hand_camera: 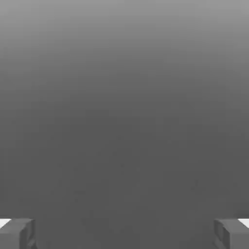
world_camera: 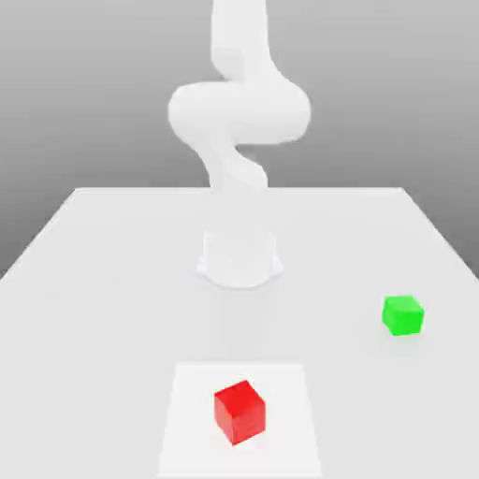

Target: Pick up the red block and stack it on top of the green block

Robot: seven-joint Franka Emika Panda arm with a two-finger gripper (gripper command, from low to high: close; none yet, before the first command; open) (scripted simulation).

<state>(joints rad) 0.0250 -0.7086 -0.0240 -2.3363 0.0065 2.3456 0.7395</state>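
On the bench [world_camera: 112, 271], going from the exterior view's left to its right, I read things like this:
Arm: the white arm [world_camera: 239, 112] rises from its round base [world_camera: 239, 257] near the middle of the bench, toward the far side.
Red block: the red block [world_camera: 239, 412] sits on a paler square patch [world_camera: 192, 421] at the near edge, in front of the base, turned so one corner faces me.
Green block: the green block [world_camera: 403, 315] rests on the bench toward the exterior view's right, well apart from the red block and farther back.
Hand: in the hand view my hand [hand_camera: 124, 233] has its two grey fingertips [hand_camera: 17, 233] spread wide apart with nothing between them.
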